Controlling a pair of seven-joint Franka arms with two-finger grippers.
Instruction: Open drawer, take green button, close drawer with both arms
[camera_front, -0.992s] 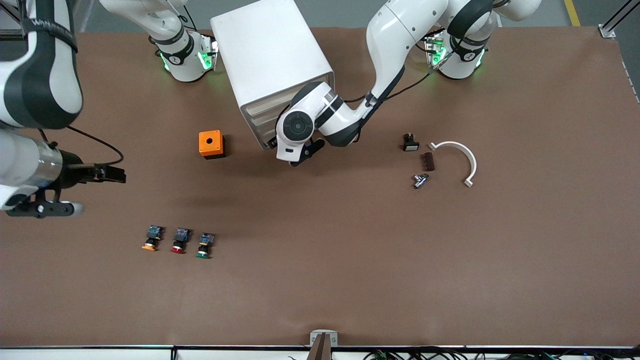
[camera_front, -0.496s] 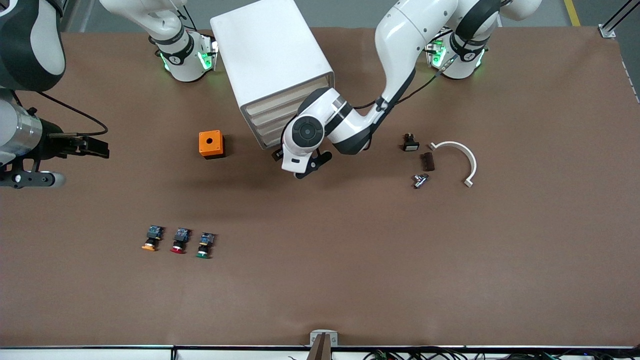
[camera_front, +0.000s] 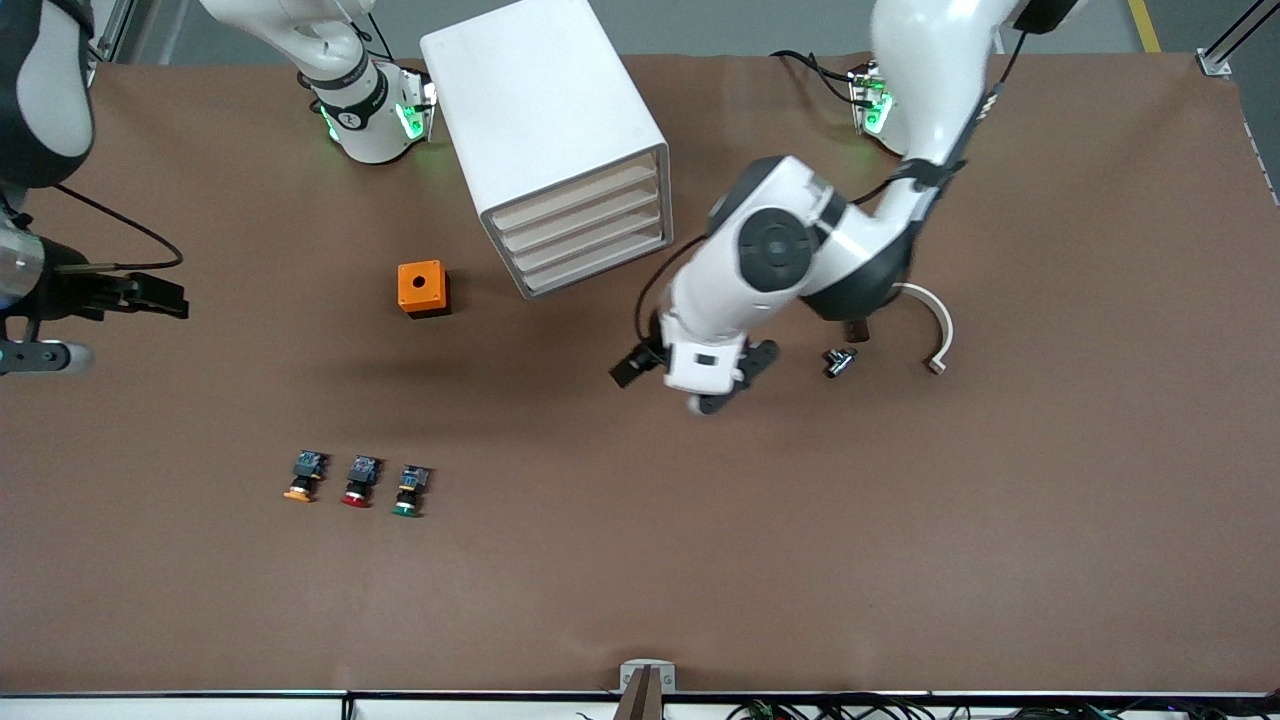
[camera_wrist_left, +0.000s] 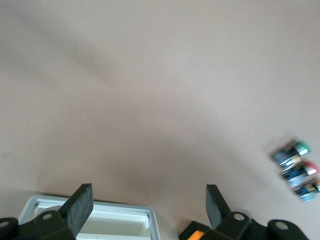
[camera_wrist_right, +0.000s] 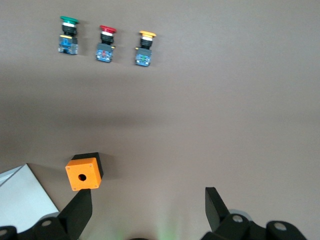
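The white cabinet (camera_front: 545, 130) stands near the robots' bases, and all four cream-fronted drawers (camera_front: 590, 235) are shut. The green-capped button (camera_front: 407, 492) lies on the table beside a red-capped and an orange-capped one. It also shows in the right wrist view (camera_wrist_right: 67, 35) and the left wrist view (camera_wrist_left: 295, 151). My left gripper (camera_front: 690, 385) hangs open and empty over bare table, off the cabinet's front; its open fingers frame the left wrist view (camera_wrist_left: 148, 205). My right gripper (camera_front: 150, 298) is open and empty, high at the right arm's end of the table, also seen in its wrist view (camera_wrist_right: 148, 210).
An orange box with a round hole (camera_front: 423, 288) sits beside the cabinet front. A white curved piece (camera_front: 941, 311), a small metal part (camera_front: 840, 360) and a dark brown piece (camera_front: 855, 330) lie toward the left arm's end. The red-capped (camera_front: 358, 482) and orange-capped (camera_front: 300, 477) buttons lie by the green one.
My left gripper has drawn away from the cabinet's front, toward the front camera and the small parts, uncovering the shut drawers. My right gripper has moved farther toward its end of the table.
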